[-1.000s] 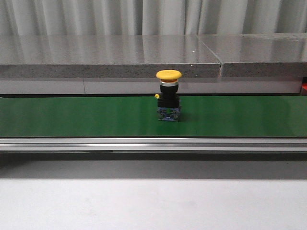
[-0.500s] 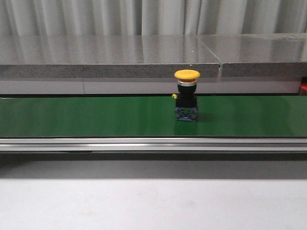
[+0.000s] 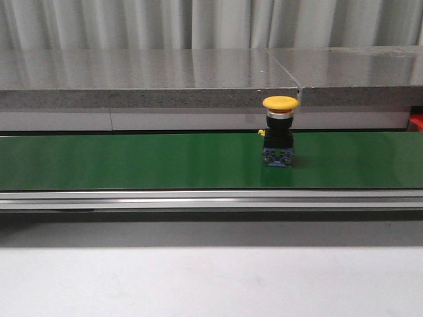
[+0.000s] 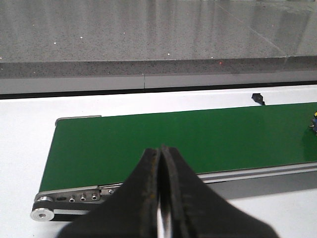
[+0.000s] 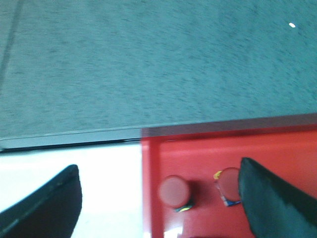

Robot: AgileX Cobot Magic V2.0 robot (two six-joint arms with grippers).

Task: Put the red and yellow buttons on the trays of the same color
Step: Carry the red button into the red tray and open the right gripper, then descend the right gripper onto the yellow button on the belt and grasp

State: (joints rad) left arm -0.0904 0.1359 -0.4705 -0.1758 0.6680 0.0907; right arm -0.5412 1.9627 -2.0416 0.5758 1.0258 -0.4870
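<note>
A yellow button with a black body stands upright on the green conveyor belt, right of centre in the front view. Neither gripper shows in that view. My left gripper is shut with nothing in it, hanging over the near edge of the belt; only a sliver of the button's base shows there at the frame's edge. My right gripper is open above the red tray, where two red buttons stand. No yellow tray is in view.
A grey stone ledge runs behind the belt. The belt's aluminium rail and a white table surface lie in front. The belt's roller end is near my left gripper. A corner of the red tray peeks in at the far right.
The yellow button has travelled to the right along the belt, from near the centre to right of centre. No gripper touched it.
</note>
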